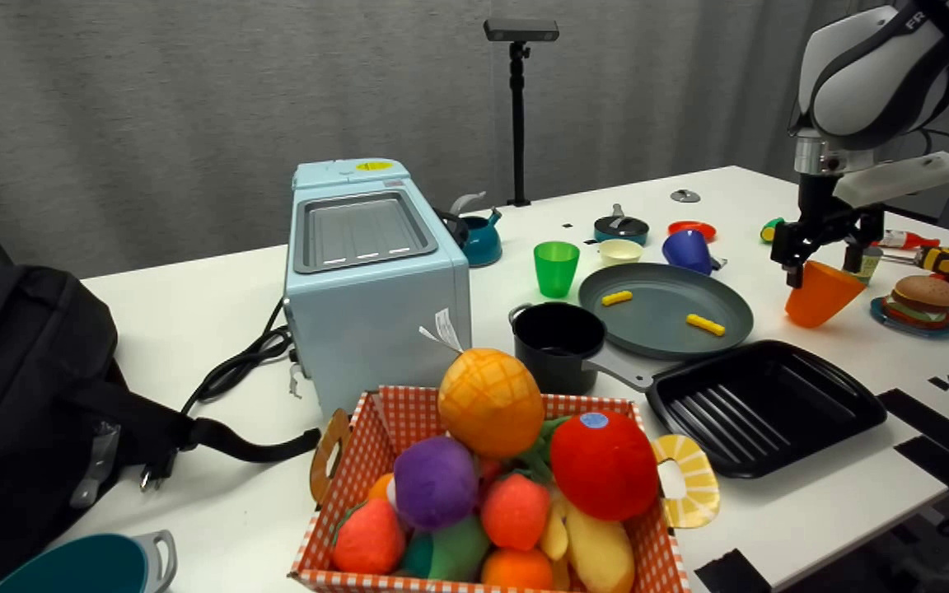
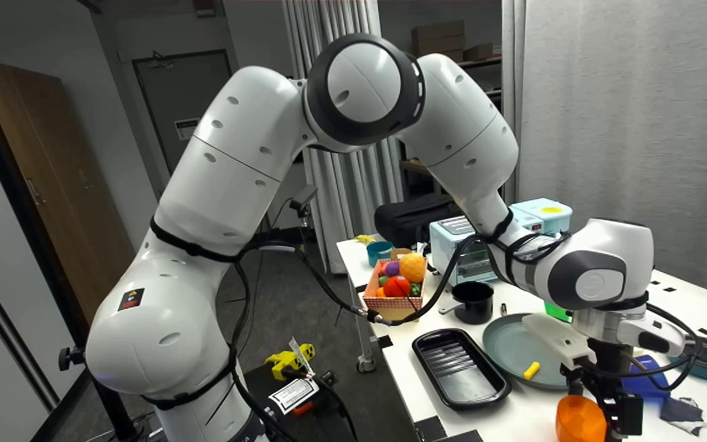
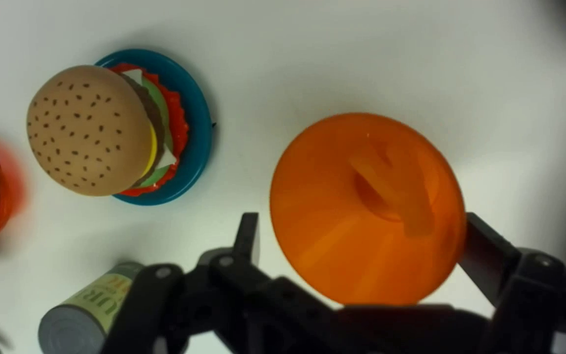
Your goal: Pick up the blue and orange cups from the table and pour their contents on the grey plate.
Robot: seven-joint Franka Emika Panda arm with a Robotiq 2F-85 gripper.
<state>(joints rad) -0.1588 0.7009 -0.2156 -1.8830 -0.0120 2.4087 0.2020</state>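
Note:
The orange cup (image 1: 822, 296) leans on the white table (image 1: 862, 362), its mouth tipped up and away from the grey plate. My gripper (image 3: 360, 216) stands open around it: in the wrist view the right fingertip (image 3: 489, 250) meets or overlaps the cup's rim, while a gap separates the left one from it. Strip-like contents (image 3: 418, 196) show inside, tinted orange. Behind the grey plate (image 1: 664, 329), the blue cup (image 1: 687, 250) lies tipped over; its inside is hidden. Two yellow pieces (image 1: 705, 324) rest on the plate.
A toy burger (image 3: 89, 130) on a teal saucer and a can (image 3: 86, 309) sit close to the gripper. Around the plate are a black ridged tray (image 1: 763, 412), a black pot (image 1: 558, 354), a green cup (image 1: 556, 270) and a cream bowl (image 1: 620, 252).

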